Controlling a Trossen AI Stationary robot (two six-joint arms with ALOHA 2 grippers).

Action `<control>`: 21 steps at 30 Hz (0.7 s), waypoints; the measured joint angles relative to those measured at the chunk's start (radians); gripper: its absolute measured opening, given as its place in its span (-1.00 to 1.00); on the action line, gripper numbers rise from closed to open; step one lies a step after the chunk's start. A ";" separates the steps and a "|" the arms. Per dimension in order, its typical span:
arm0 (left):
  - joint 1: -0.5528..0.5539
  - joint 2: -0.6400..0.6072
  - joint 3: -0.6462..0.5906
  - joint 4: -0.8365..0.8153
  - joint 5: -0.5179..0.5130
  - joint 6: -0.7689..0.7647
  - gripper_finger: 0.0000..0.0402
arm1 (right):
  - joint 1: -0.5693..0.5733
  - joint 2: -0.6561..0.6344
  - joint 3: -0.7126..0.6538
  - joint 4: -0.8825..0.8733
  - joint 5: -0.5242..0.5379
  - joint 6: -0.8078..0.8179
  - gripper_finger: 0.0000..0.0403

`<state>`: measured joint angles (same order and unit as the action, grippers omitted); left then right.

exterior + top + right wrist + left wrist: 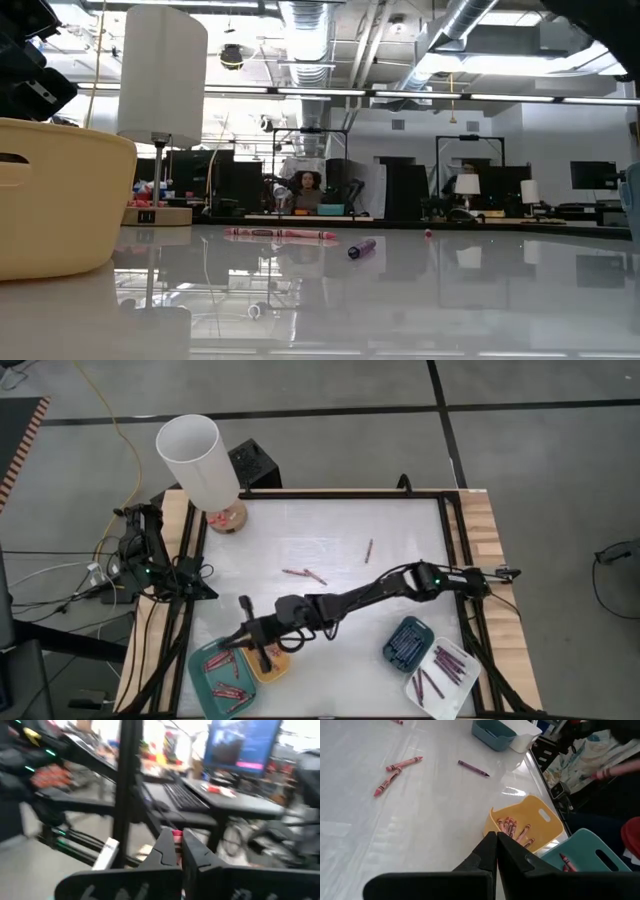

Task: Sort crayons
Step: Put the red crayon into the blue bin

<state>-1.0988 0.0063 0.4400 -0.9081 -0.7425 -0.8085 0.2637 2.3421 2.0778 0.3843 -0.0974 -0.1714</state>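
Over the near-left corner of the surface point(300, 530), my right hand point(178, 840) was stretched out above the teal tray point(195, 660) and the yellow tray point(277, 673), the arm reaching all the way across from the right side. The fingers were pinched tight, and a bit of red showed between the tips: a red crayon point(176, 834) held there, as far as I could make out. My left hand point(496, 840) waited at the left edge, fingers pressed together with nothing between them.

And the crayons? Red ones point(225, 685) lay in the teal tray, and a small bunch of pink ones point(512, 827) sat in the yellow tray just beside it. Over at the near right, dark sticks point(410, 645) filled the dark-blue tray point(390, 652), and purple ones point(445, 660) lay in the white tray point(470, 682) touching it. Out in the middle, four were loose on the surface: a pair point(303, 574) lying close together, a purple one, and a single one point(368, 550) a little farther off to the right. A white lamp point(195, 460) stood at the far-left corner.
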 joint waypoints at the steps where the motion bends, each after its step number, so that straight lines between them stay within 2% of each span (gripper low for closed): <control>1: 0.000 0.000 0.000 0.000 0.000 0.000 -1.00 | -0.001 0.013 -0.001 0.037 -0.029 0.014 -0.98; 8: 0.000 0.000 0.000 -0.001 0.004 0.000 -1.00 | -0.012 0.116 -0.002 0.271 -0.156 0.092 -0.98; 14: 0.000 0.000 0.000 -0.001 0.005 0.000 -1.00 | -0.019 0.160 -0.002 0.324 -0.259 0.116 -0.98; 21: 0.000 0.000 0.000 -0.001 0.003 0.000 -1.00 | -0.019 0.216 0.003 0.494 -0.308 0.141 -0.98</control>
<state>-1.0990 0.0063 0.4400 -0.9096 -0.7395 -0.8085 0.2451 2.5581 2.0812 0.8788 -0.4054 -0.0305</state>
